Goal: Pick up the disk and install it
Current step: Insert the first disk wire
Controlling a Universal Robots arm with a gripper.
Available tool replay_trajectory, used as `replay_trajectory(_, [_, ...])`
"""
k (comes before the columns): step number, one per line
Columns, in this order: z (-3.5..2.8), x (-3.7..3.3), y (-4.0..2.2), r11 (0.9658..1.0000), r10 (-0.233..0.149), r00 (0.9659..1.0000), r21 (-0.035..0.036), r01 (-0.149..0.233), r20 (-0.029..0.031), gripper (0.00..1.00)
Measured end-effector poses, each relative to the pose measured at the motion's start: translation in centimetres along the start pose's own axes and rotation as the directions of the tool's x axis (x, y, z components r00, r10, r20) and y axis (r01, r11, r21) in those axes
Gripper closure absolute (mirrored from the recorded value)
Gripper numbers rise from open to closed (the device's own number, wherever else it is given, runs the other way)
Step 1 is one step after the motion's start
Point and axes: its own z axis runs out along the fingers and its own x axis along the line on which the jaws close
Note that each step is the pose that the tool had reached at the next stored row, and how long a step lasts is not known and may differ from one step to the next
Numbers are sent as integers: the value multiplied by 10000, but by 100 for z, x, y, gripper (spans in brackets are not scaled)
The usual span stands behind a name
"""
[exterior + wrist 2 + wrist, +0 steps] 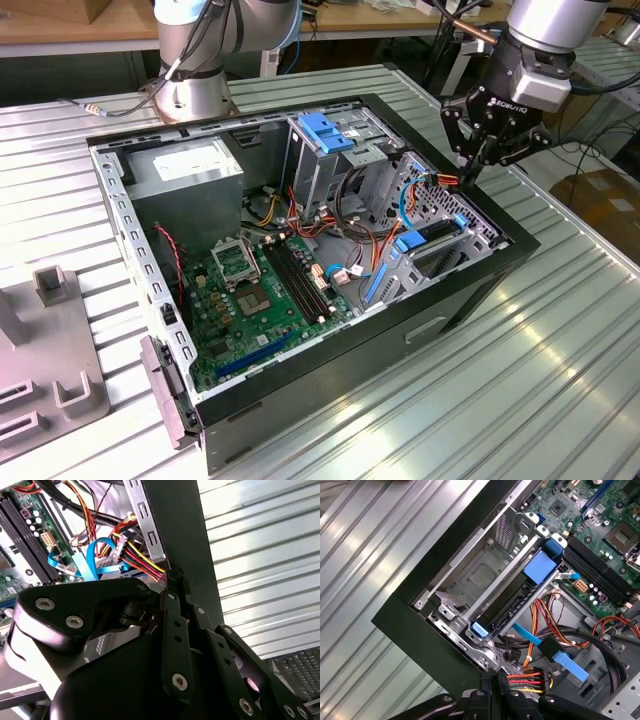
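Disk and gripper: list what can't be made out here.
1. The disk, first wrist view: its faces and seating depth are hidden by the cage's metal bars.
2. The gripper, both wrist views: whether its shut tips pinch the red-and-yellow cables is too cramped to tell.

Cable bundle (532, 681) and case wall (427, 650) close beside the end effector (492, 677), open space above
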Motion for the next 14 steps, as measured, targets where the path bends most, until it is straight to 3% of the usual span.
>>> replay_trajectory(2, [0,-4,3,9999,124,9999,-8,-124,0,83])
replay_trajectory(14, [-11,-213,247,9999,154,9999,15,-154,-8,83])
